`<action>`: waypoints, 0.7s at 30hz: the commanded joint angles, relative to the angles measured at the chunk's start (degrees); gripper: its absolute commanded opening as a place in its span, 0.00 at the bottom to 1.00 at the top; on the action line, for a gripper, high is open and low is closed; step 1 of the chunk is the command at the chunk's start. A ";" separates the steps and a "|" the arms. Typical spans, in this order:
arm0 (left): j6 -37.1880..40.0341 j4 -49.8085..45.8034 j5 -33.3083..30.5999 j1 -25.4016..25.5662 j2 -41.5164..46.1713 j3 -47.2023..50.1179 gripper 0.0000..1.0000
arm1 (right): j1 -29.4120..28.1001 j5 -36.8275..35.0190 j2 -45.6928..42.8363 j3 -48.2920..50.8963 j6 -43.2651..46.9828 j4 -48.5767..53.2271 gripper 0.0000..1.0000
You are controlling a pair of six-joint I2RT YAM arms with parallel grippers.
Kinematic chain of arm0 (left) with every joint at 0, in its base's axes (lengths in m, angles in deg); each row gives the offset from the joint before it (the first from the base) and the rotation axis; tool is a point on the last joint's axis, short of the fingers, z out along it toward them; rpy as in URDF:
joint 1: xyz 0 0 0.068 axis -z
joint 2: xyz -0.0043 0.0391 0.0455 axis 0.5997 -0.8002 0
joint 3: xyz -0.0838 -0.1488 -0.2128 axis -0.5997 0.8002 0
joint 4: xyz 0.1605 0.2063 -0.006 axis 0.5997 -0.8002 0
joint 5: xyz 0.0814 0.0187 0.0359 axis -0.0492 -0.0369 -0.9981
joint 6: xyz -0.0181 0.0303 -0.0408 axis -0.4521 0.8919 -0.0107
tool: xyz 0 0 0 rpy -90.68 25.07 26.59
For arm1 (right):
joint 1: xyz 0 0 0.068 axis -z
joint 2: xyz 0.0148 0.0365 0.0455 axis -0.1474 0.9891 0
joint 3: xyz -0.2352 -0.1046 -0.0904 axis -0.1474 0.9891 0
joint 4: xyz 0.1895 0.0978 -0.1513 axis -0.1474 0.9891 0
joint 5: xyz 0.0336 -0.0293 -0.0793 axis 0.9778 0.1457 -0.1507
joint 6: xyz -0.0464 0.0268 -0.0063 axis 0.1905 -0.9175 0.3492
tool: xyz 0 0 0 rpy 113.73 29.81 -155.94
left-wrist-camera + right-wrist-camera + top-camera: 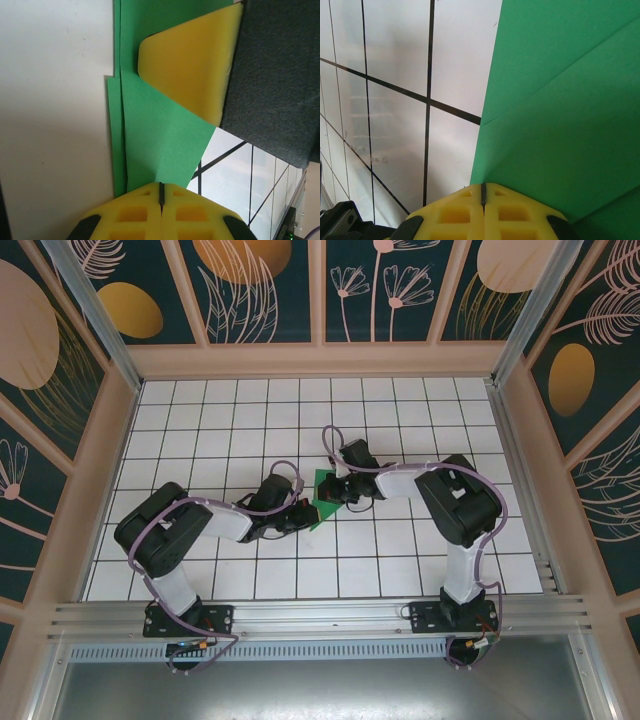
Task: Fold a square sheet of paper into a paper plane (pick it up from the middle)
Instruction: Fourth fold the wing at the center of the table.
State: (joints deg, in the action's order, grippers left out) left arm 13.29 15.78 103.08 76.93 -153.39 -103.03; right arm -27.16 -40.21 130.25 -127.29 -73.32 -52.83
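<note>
Paper: the folded green paper (pixel 324 502) lies flat in the middle of the counter (pixel 200 420), between both arms.
Left jaws: pressed together, tip on the paper, probably to flatten a fold.
Right jaws: pressed together, on the paper, probably to hold it down.

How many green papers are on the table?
1. The green paper lies folded mid-table, under the tips of the left tool and the right tool, which hide part of it.
</note>
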 commanded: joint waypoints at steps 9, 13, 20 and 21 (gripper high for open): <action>-0.63 -2.32 -1.64 -0.57 3.87 -1.21 0.14 | -0.05 -0.67 2.65 1.83 1.58 0.84 0.00; -1.05 -1.75 -0.86 -0.53 1.82 -1.61 0.13 | -0.03 0.14 2.36 1.99 1.74 0.55 0.00; -2.15 0.62 1.47 -0.55 0.19 -0.36 0.11 | 0.00 2.60 -1.40 2.86 1.27 -1.33 0.01; -2.34 0.85 1.70 -0.60 0.18 -0.02 0.11 | 0.00 3.06 -2.01 2.98 1.12 -1.64 0.01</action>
State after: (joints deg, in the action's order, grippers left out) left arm 12.11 14.95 103.06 76.64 -152.49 -103.55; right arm -26.99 -39.01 130.18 -126.09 -73.13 -55.28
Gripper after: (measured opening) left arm 0.116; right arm 0.055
